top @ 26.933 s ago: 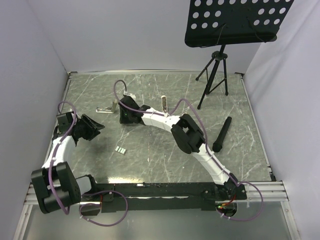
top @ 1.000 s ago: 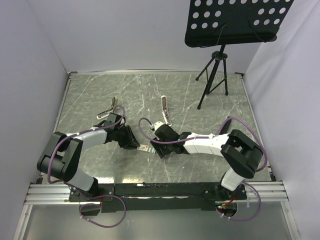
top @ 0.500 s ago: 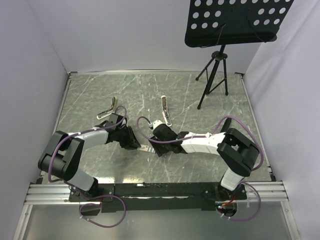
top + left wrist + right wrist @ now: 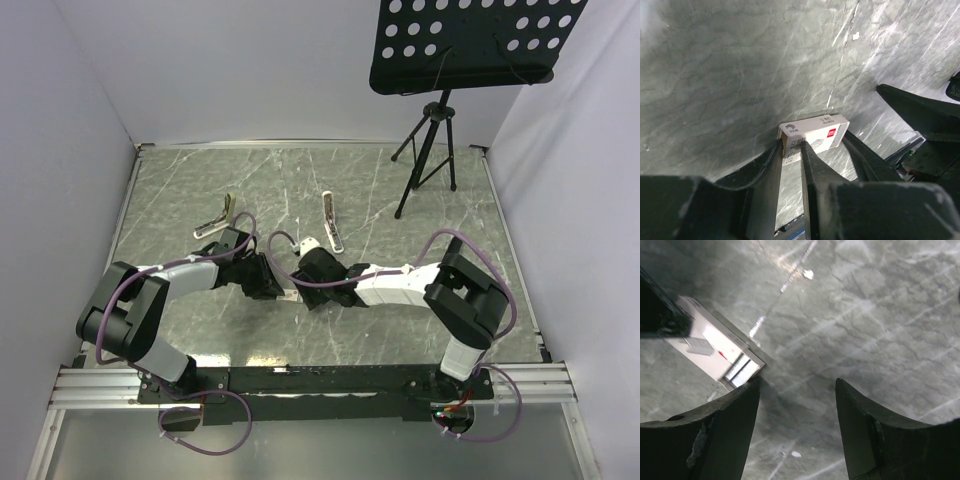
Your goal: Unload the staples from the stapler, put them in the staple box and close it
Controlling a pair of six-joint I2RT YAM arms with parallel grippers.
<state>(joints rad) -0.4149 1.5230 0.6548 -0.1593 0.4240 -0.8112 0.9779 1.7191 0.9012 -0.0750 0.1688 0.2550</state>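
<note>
Grey marbled table [image 4: 480, 300] carries the action near its middle, where both arms meet over a small tan box [image 4: 812, 136] with a red mark. Over the last second the right gripper [image 4: 797, 383] has slid left toward that box, so the box's end now sits just beside its left finger. Its jaws stand wide apart with nothing between them. The left gripper [image 4: 790, 152] has narrowed in the same span, and its wrist view shows the two fingertips pinching the box's near end, so it grips the box. The stapler [image 4: 212, 222] lies well apart at the far left of the table, its hinged arms spread in a V and neither arm touching it. A slim pale bar [image 4: 331, 224] lies farther back, right of the stapler. My reading is that the work has shifted from the stapler to the box, with the left arm steadying it for the right. Whether any staples remain in the stapler's channel cannot be told from here.
</note>
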